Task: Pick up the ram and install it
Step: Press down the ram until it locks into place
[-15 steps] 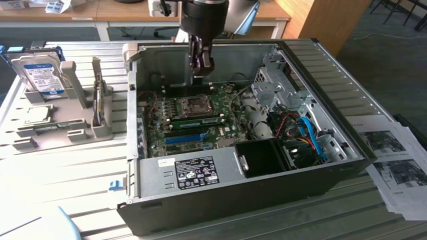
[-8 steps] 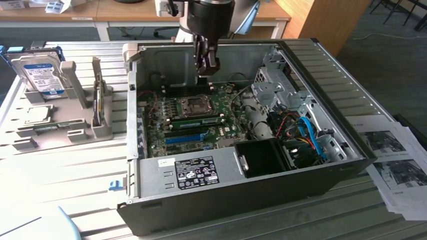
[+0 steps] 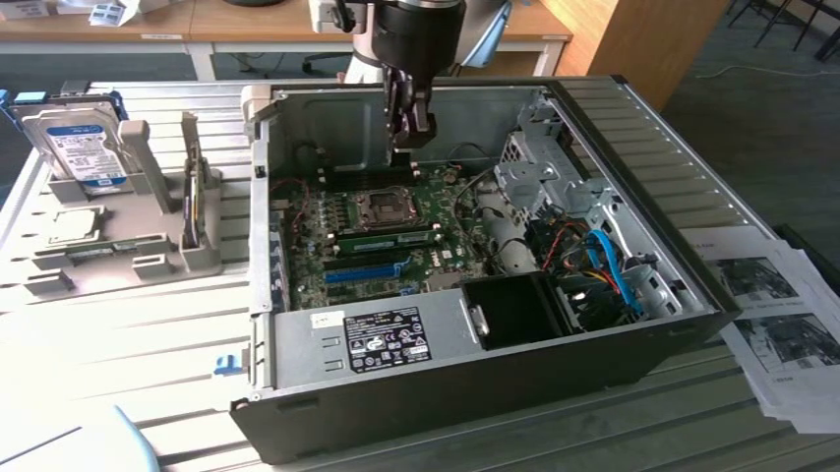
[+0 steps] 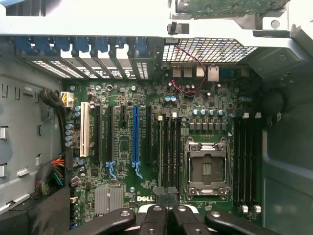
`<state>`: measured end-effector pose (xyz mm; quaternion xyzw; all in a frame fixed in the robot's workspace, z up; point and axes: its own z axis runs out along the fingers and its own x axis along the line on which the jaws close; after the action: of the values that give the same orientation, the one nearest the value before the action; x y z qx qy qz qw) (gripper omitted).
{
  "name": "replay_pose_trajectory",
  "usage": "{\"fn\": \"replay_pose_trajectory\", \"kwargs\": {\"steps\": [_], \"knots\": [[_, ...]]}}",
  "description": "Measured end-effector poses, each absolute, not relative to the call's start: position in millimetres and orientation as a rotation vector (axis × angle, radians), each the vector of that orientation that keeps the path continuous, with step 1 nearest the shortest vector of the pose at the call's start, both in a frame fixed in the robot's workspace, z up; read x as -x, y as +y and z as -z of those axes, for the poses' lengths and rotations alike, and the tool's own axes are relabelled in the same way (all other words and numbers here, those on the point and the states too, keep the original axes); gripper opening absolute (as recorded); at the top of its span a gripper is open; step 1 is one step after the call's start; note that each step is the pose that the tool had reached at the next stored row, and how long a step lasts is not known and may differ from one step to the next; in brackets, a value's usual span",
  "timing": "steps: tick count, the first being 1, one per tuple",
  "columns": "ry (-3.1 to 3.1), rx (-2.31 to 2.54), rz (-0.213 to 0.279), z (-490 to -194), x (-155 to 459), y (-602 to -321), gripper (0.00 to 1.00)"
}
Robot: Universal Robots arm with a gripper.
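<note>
I work in an office-like lab: wooden desks, an opened computer case, printed sheets beside it.

We see daylight glaring off the pale slatted desk; the open black computer case lies shadowed inside, slightly soft.

The open black computer case is seen from above and one side, at some distance, in the exterior view. The green motherboard is looked straight down upon from close by in the wrist view; that board is shared by both.
</note>
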<state>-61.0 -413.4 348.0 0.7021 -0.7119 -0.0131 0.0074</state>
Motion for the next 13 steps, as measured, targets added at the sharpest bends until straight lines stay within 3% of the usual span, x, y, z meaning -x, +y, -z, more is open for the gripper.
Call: {"fn": "replay_pose_trajectory", "kwargs": {"steps": [13], "knots": [[-2.244,-2.178,0.041,-348.0,61.0,-413.3,0.09]]}}
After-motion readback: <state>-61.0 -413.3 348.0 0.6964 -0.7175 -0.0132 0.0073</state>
